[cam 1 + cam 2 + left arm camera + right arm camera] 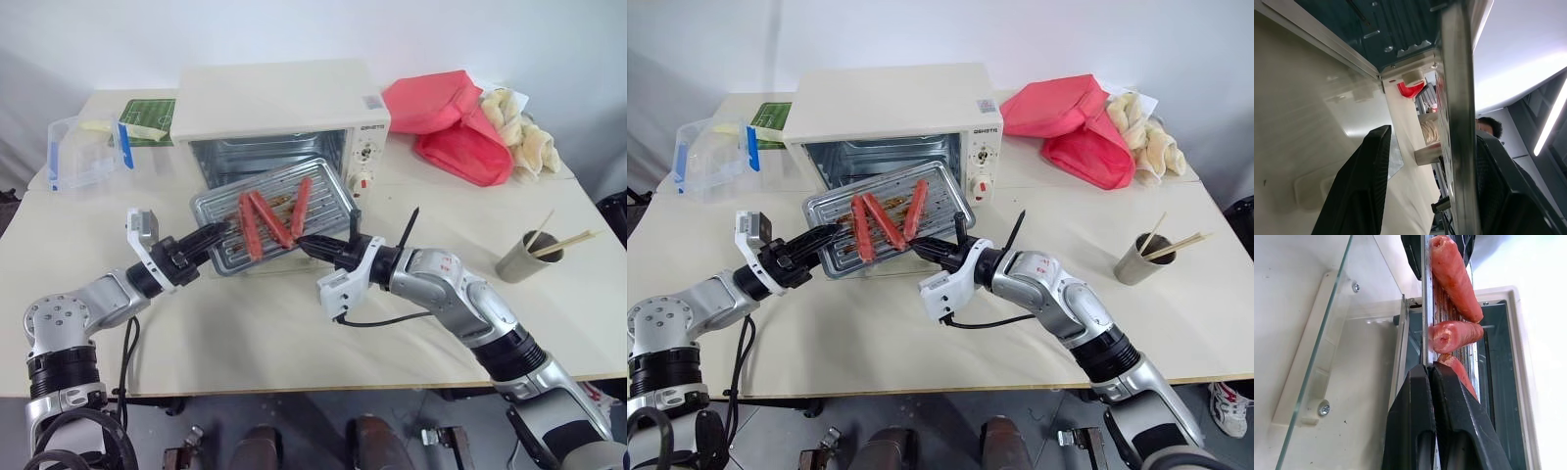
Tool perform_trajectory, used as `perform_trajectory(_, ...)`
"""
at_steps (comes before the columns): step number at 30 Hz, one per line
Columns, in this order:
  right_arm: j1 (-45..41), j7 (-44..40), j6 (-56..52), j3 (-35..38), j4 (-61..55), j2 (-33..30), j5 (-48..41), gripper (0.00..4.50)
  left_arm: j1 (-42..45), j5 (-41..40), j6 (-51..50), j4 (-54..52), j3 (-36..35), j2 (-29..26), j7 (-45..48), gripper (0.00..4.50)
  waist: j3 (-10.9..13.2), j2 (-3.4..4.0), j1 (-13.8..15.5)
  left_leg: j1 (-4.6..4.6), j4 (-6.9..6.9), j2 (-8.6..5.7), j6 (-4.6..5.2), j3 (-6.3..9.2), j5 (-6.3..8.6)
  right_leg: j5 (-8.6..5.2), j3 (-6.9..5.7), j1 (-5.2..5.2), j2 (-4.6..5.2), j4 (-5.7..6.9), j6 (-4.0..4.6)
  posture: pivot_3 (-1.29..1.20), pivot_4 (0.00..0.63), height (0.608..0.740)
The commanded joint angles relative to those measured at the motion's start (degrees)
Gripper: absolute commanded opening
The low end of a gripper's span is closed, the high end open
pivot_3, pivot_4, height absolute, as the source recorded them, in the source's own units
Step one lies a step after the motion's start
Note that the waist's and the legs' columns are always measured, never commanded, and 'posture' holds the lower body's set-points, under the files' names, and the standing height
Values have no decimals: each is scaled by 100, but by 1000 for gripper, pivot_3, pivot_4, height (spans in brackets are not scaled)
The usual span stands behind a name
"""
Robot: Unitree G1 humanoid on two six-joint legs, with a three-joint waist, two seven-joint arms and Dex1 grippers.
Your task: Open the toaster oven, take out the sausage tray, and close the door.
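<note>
sausage tray (890, 221) held before open toaster oven (890, 122), right gripper (924, 247) clamping its edge

Robot test lab, staged cream table (294, 343), blank white walls

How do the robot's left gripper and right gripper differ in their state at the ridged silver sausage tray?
The right gripper is shut on the ridged silver sausage tray's near edge; the left gripper stands open astride its edge. The right gripper is near the middle of the tray's near edge, the left gripper at its left corner. Both have black fingers and point level at the tray.
</note>
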State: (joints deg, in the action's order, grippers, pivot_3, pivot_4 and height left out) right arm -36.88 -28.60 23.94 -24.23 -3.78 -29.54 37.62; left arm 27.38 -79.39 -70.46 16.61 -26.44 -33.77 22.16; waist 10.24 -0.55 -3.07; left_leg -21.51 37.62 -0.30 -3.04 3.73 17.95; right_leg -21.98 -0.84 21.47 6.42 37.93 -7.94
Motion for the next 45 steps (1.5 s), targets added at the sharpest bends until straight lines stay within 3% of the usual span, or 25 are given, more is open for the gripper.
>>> perform_trajectory(1,-173,49,138,198,-158,1,-191,0,174,-10,37,104,-229,-52,67,2146,0,0,0,0,0,0,0,0,0,0,0,0,1,0,0,0,150,740)
perform_trajectory(8,-186,-121,99,239,-115,26,-377,0,34,-24,-219,4,-268,-17,9,143,0,0,-7,0,-1,0,0,0,0,0,0,0,0,0,0,0,150,740)
perform_trajectory(9,-184,-185,58,253,-108,42,-441,0,13,-51,-263,-3,-282,-2,-45,28,0,0,-9,0,0,0,0,0,0,0,1,0,1,0,0,0,150,740)
perform_trajectory(23,-406,-779,-10,376,79,224,-1131,0,-360,-687,-963,-13,-383,235,-1550,28,0,0,-9,0,1,2,0,1,0,0,0,0,2,1,0,0,150,740)
perform_trajectory(30,-607,-1353,-258,443,265,307,-1679,0,-673,-1736,-759,8,-414,440,-2459,28,0,0,-12,1,2,3,0,1,0,0,0,0,2,0,0,0,150,740)
perform_trajectory(38,-820,-1736,-486,471,408,358,-1948,0,-1084,-3006,-270,-246,16,401,-3347,28,0,0,4,1,4,4,0,3,0,0,0,-1,4,0,0,0,150,740)
perform_trajectory(41,-897,-1710,-349,476,534,344,-1928,684,-1201,-3295,-53,-332,160,358,-3564,0,0,0,-12,1,6,4,0,1,0,0,3,-1,5,-1,0,0,150,740)
perform_trajectory(44,-966,-1718,-309,459,630,320,-1982,1796,-1297,-3361,49,-449,199,388,-3601,0,0,0,1,2,6,5,-1,3,0,0,1,-1,3,-1,0,0,150,740)
perform_trajectory(45,-984,-1733,-300,455,653,309,-2008,1983,-1324,-3361,65,-489,199,399,-3603,0,0,0,2,2,7,4,-1,3,0,0,1,-1,3,0,0,0,150,740)
